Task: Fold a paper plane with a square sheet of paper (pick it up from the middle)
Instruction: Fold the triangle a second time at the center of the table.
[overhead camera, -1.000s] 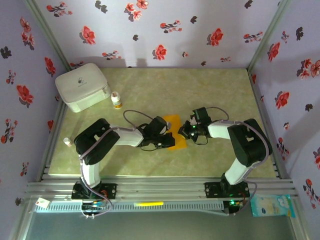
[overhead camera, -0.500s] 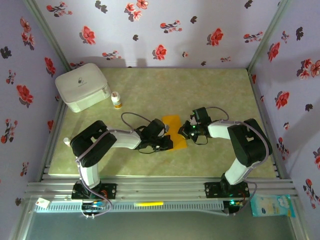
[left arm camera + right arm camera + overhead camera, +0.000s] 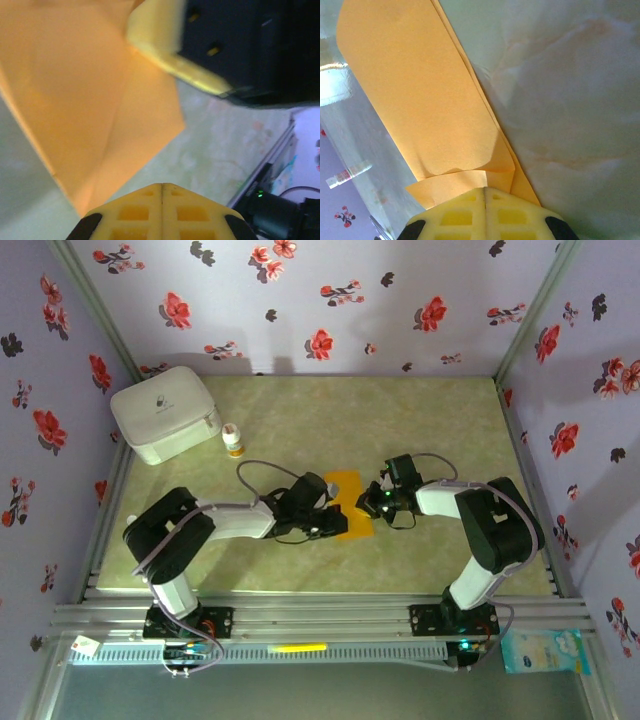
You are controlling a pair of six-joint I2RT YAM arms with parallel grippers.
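The left gripper (image 3: pixel 162 197) is clenched, its two yellow tips pressed flat together with nothing between them, and it sits low over the table (image 3: pixel 420 430) at the left edge of the sheet of paper (image 3: pixel 350 492). In its wrist view the orange paper spreads away from the tips, already creased into overlapping layers with one pointed corner lying close in front of the fingers. The right gripper (image 3: pixel 485 200) is likewise closed on nothing. It comes in from the opposite side, and in its own view the paper's edge and a small curled flap run right up to, and seemingly under, its tips; whether they press on the paper cannot be told for sure. From above, the folded sheet lies flat near the middle of the table, squeezed between the two grippers, a narrow strip whose long axis runs from far to near with a slight lean to the right at the near end. Both arms are about equally close, the left touching or just beside the left long edge, the right at the right one. Any next fold would probably turn on that long axis, with one closed tip pinning the strip as the other works an edge over. A white box (image 3: pixel 165 412) and a small bottle (image 3: pixel 233 440) stand close together at the far left.
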